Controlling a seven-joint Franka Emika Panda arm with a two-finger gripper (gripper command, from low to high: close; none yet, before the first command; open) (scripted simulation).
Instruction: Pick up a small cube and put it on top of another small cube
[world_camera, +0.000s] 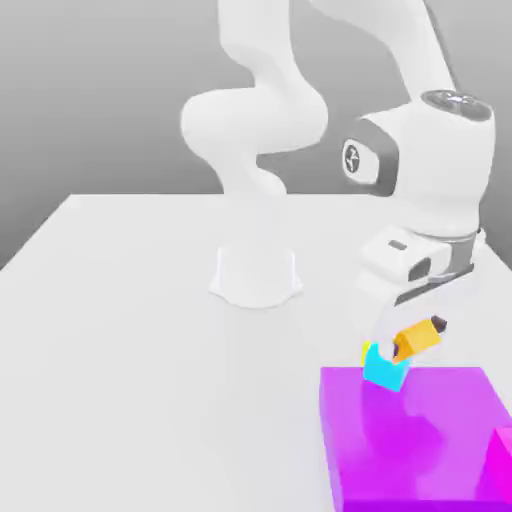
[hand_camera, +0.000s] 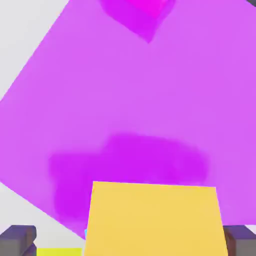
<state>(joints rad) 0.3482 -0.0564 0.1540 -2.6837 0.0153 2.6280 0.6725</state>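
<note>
**Orange cube tilted over cyan cube, hand open around it**

Exterior view: the white arm (world_camera: 270, 110) is seen rising from its round base (world_camera: 256, 275) on the pale surface (world_camera: 130, 330) and bending over toward the exterior view's right. The hand (world_camera: 412, 337) is pointed downward at the far edge of the big magenta block (world_camera: 420, 440). The small orange-yellow cube (world_camera: 418, 338) is seen between the fingers, tilted, with one dark fingertip (world_camera: 437, 325) beside its upper corner. Just below it the small cyan cube (world_camera: 383, 370) is found, at the magenta block's far edge; whether it stands on the block or on the surface behind it cannot be told. The orange-yellow cube's lower end appears to meet the cyan cube's top. A brighter magenta shape (world_camera: 503, 452) is seen at the block's edge on the exterior view's right.

Hand view: the orange-yellow cube (hand_camera: 155, 220) is seen close up between the two dark fingertips (hand_camera: 17, 240). The hand (hand_camera: 129, 240) is open: a clear gap is left between one fingertip and the cube, and a narrow one at the other. The magenta block (hand_camera: 150, 100) lies beyond, with a shadow cast on it. A sliver of cyan (hand_camera: 86, 233) is seen beside the cube's edge, and pale surface (hand_camera: 20, 40) is seen past the block's edge.
</note>
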